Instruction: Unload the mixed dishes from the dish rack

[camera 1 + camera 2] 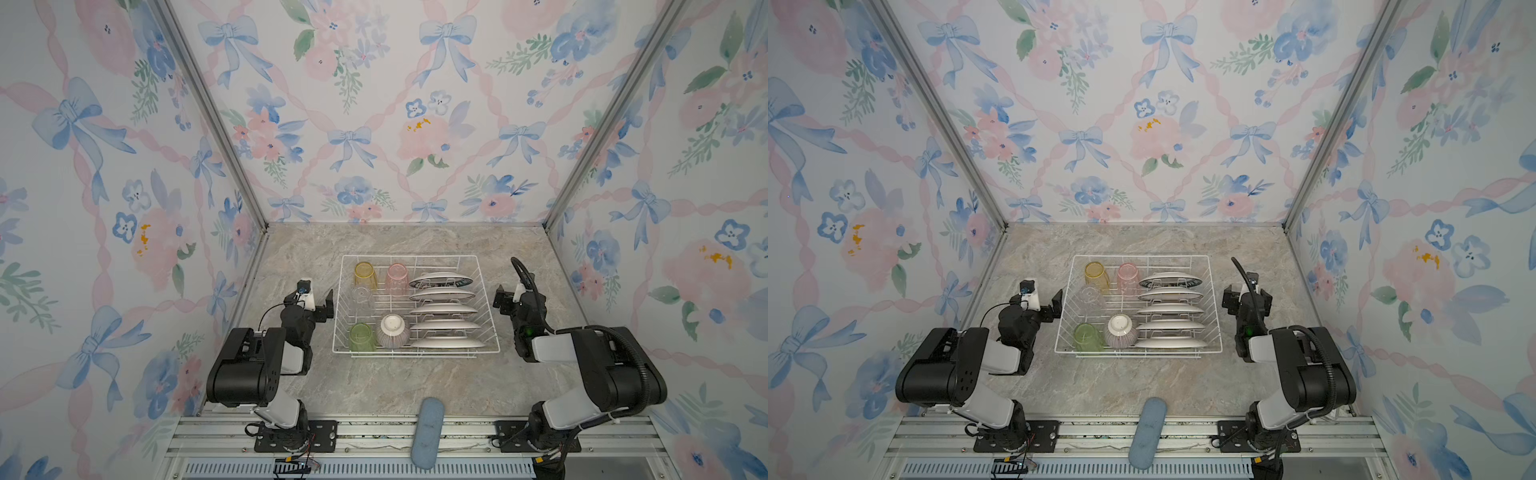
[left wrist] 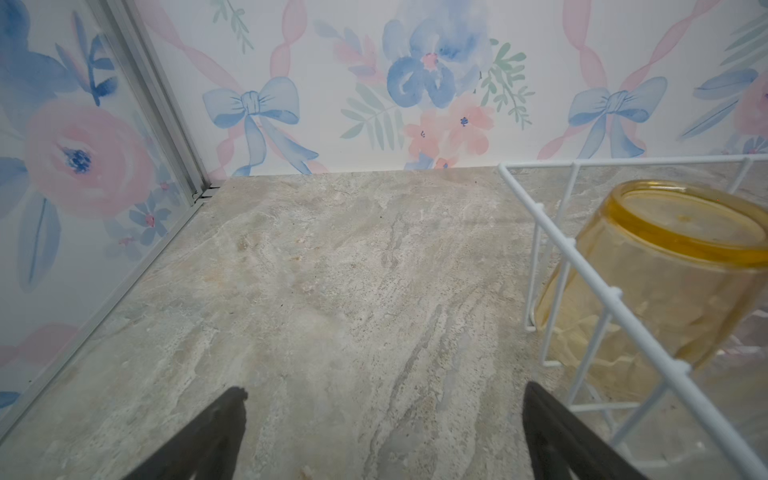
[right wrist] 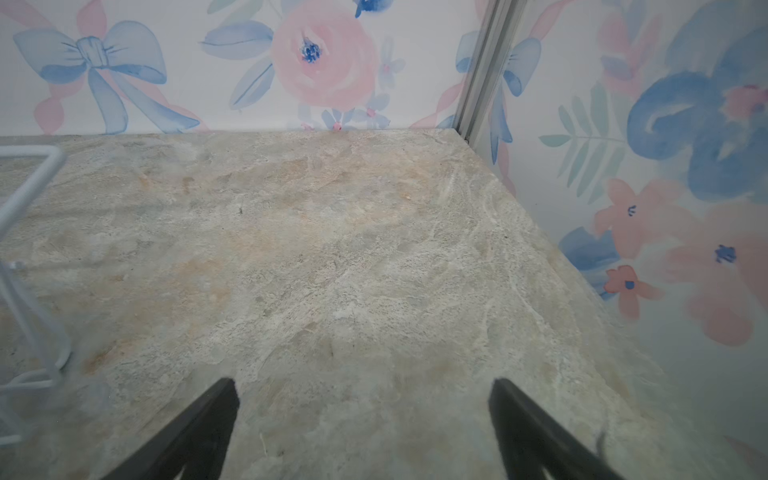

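Note:
The white wire dish rack (image 1: 415, 256) sits mid-counter in both top views. Several white plates (image 1: 442, 309) stand on edge in its right-hand slots. On its left side are upside-down tumblers: yellow (image 1: 365, 275), pink (image 1: 397, 279), clear (image 1: 362, 296) and green (image 1: 361, 336). A pink-striped bowl (image 1: 392, 331) lies beside the green one. My left gripper (image 1: 322, 301) hovers open just outside the rack's left wall, with only counter between its fingers (image 2: 384, 390) and the yellow tumbler (image 2: 665, 270) close by. My right gripper (image 1: 500, 297) is open and empty (image 3: 363, 382), just outside the rack's right wall.
The marble-look counter (image 1: 374, 382) is boxed in by floral walls at the back and on both sides. A blue-grey oblong pad (image 1: 428, 432) lies across the front metal rail. A rack corner (image 3: 25, 183) shows at the edge of the right wrist view.

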`<action>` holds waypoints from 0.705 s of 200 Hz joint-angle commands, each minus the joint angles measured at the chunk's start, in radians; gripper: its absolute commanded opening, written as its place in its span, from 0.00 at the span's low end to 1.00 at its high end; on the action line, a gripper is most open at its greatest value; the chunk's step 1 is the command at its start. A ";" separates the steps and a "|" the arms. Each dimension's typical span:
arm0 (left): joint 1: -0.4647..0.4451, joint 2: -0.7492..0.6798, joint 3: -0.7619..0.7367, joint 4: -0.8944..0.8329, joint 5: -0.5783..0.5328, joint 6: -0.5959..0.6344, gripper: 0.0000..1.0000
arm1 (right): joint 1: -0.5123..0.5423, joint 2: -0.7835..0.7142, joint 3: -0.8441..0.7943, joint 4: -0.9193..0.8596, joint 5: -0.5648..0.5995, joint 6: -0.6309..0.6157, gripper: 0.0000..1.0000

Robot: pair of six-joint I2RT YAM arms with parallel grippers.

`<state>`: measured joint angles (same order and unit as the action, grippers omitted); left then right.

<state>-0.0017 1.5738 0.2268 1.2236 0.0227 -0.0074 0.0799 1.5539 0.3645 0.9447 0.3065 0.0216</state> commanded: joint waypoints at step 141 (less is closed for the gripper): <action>-0.005 -0.004 0.009 0.002 0.014 0.003 0.98 | -0.002 -0.003 0.008 0.000 -0.007 0.009 0.97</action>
<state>-0.0017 1.5738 0.2268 1.2236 0.0231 -0.0074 0.0799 1.5539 0.3645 0.9443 0.3065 0.0219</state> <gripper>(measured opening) 0.979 0.970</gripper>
